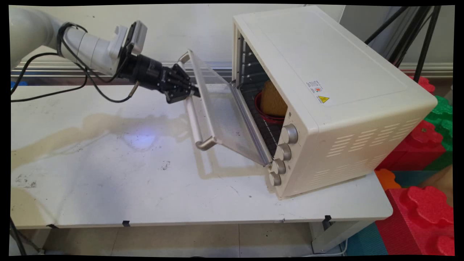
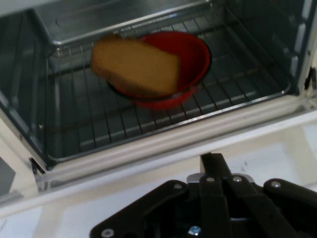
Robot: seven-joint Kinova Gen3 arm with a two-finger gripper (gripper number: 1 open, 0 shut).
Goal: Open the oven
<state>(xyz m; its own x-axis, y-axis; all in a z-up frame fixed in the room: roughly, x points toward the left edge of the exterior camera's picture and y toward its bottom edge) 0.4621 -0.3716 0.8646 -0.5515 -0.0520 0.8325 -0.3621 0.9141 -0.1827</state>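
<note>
A cream toaster oven (image 1: 326,72) stands on the right of the white table (image 1: 108,174). Its glass door (image 1: 224,116) hangs half open, tilted toward the left. My gripper (image 1: 195,93) comes in from the left and is shut and empty beside the door's metal handle (image 1: 198,127), near the middle of the bar. Inside the oven, on the wire rack (image 2: 99,129), a red bowl (image 2: 190,54) holds a piece of yellow-brown bread (image 2: 136,67) that leans on its rim. The bread (image 1: 273,99) and bowl (image 1: 266,115) also show through the opening in the main view. In the hand view my gripper (image 2: 213,161) points at the oven's mouth.
Several silver knobs (image 1: 284,152) line the oven's front right. Red and green foam blocks (image 1: 420,141) are stacked off the table's right end. Black tripod legs (image 1: 417,32) stand behind the oven. Black cables (image 1: 54,94) hang from my arm over the table's left.
</note>
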